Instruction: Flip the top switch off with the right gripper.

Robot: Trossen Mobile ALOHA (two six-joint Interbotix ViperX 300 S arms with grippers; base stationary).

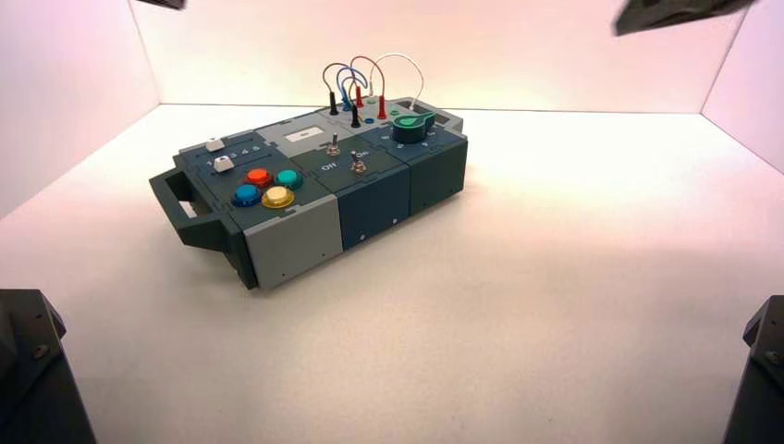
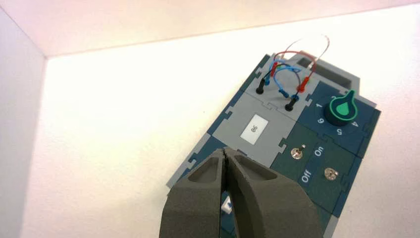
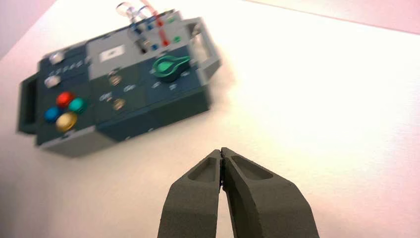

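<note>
The top switch (image 1: 332, 145) is a small silver toggle on the box's dark panel, beside the grey display tile. In the left wrist view the white words "Off" and "On" lie between it and its twin (image 2: 330, 173). It is blurred in the right wrist view (image 3: 115, 79). My right gripper (image 3: 221, 149) is shut and empty, high above the bare table to the right of the box and far from the switch. My left gripper (image 2: 226, 151) is shut and empty, held high over the box's left part. Dark parts of both arms cross the high view's top edge, the right one (image 1: 670, 11) among them.
The box (image 1: 370, 208) stands left of centre, turned at an angle, with its black handle (image 1: 189, 208) to the left. It bears four coloured buttons (image 1: 268, 185), two white sliders (image 1: 219, 154), a green knob (image 1: 411, 125) and looped wires (image 1: 365, 83). White walls enclose the table.
</note>
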